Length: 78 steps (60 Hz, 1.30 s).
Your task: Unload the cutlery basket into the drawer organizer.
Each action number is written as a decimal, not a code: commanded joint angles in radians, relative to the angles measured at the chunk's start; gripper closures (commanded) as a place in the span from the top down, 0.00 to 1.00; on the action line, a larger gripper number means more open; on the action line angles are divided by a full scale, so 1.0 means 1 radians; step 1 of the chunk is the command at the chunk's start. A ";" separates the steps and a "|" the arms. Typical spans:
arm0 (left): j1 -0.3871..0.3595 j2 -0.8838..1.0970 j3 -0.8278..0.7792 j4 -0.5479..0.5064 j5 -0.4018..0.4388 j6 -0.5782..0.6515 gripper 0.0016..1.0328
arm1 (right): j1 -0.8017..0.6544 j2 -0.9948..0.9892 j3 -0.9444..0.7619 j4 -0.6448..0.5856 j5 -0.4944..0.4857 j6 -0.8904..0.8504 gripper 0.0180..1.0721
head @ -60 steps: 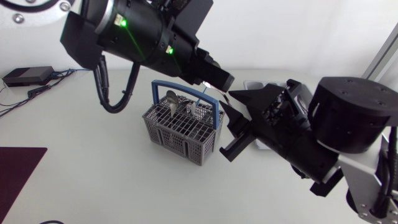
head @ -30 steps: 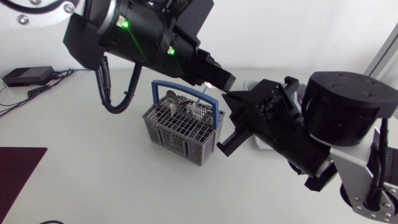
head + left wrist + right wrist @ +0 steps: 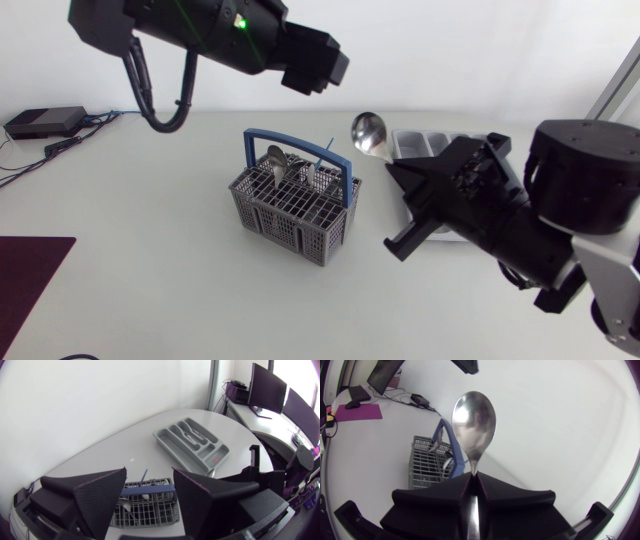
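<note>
The right claw (image 3: 472, 479) now holds a spoon (image 3: 473, 422) by its handle, both fingers pinched tight on it, the bowl standing up above the fingertips. A second ago this claw was already at about this height, with no spoon visible in it; since then it has drawn back to its own side. The spoon now hangs in the air between the basket's blue handle and the grey tray (image 3: 159, 439). To my eye that means one piece is out and only needs carrying over the tray and setting into a compartment. The left arm has changed too: earlier it was high above and behind the basket, and now it has risen and swung away towards its own side, with the basket still open to view. The left claw (image 3: 149, 477) is spread wide with nothing in it, high over the basket. More cutlery (image 3: 276, 160) is left standing in the basket, so the unloading is far from finished.
</note>
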State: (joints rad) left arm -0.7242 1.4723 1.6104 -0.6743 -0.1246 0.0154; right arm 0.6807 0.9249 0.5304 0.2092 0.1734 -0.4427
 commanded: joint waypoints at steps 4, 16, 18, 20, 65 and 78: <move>0.065 -0.029 0.014 0.016 0.002 0.060 0.89 | -0.179 -0.023 -0.021 -0.051 -0.091 0.027 0.06; 0.098 -0.064 -0.121 0.105 0.003 0.239 0.89 | -0.495 0.198 0.111 -0.077 -0.233 0.125 0.06; 0.100 -0.070 -0.147 0.119 0.003 0.273 0.89 | -0.523 0.244 0.141 -0.077 -0.238 0.145 0.06; 0.100 -0.076 -0.172 0.134 0.003 0.305 0.89 | -0.546 0.281 0.166 -0.077 -0.250 0.154 0.06; 0.230 -0.129 -0.483 0.311 0.304 0.989 0.89 | -0.708 1.082 0.885 -0.260 -0.213 0.387 0.06; 0.227 -0.115 -0.492 0.309 0.310 1.084 0.89 | -0.745 1.273 1.137 -0.381 -0.215 0.446 0.06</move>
State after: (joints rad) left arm -0.4995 1.3544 1.1477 -0.3706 0.1764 1.0386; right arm -0.0505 2.1395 1.5890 -0.1463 -0.0479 -0.0399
